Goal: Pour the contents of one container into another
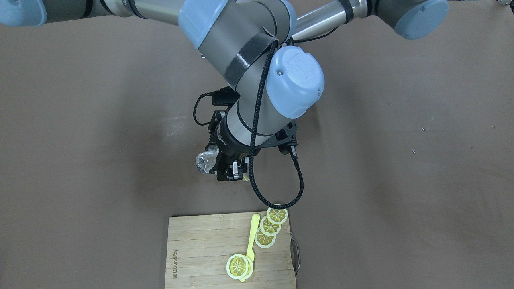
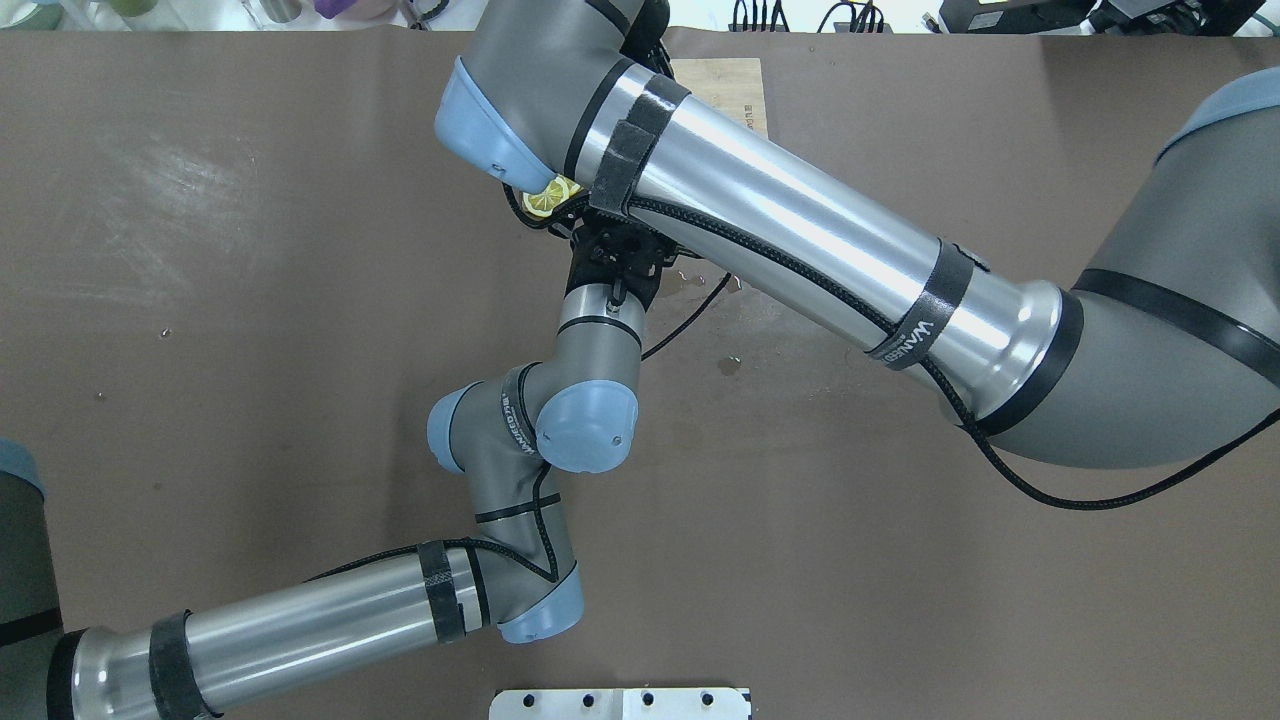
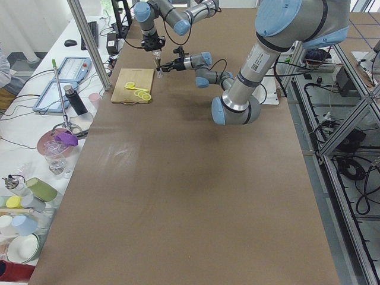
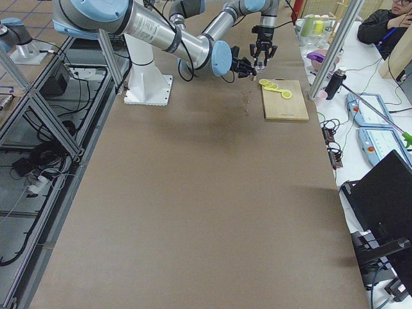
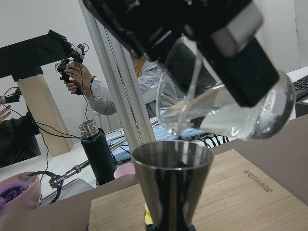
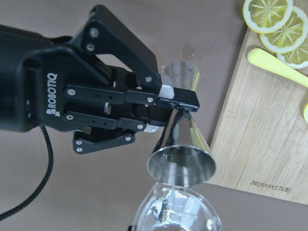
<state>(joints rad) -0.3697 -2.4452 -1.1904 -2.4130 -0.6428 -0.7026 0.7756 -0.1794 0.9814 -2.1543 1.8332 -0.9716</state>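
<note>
My left gripper (image 6: 174, 109) is shut on the narrow waist of an upright steel jigger (image 6: 182, 159), a double-cone measure, also seen in the left wrist view as the jigger (image 5: 172, 185). Just above its rim, my right gripper (image 5: 211, 62) is shut on a clear glass (image 5: 226, 106) tilted lip-down toward the cup. Clear liquid lies along the glass's low side; I see no distinct stream. From the front, the right gripper (image 1: 229, 170) and the glass (image 1: 206, 160) hang over bare table, a short way off the board. The overhead view shows only the left gripper (image 2: 612, 262).
A wooden cutting board (image 1: 200, 249) carries lemon slices (image 1: 270, 226) and a yellow spoon (image 1: 253, 237), just beyond the grippers. Wet spots (image 2: 730, 365) mark the brown table. A black flask (image 5: 98, 154) and operators are past the table's edge.
</note>
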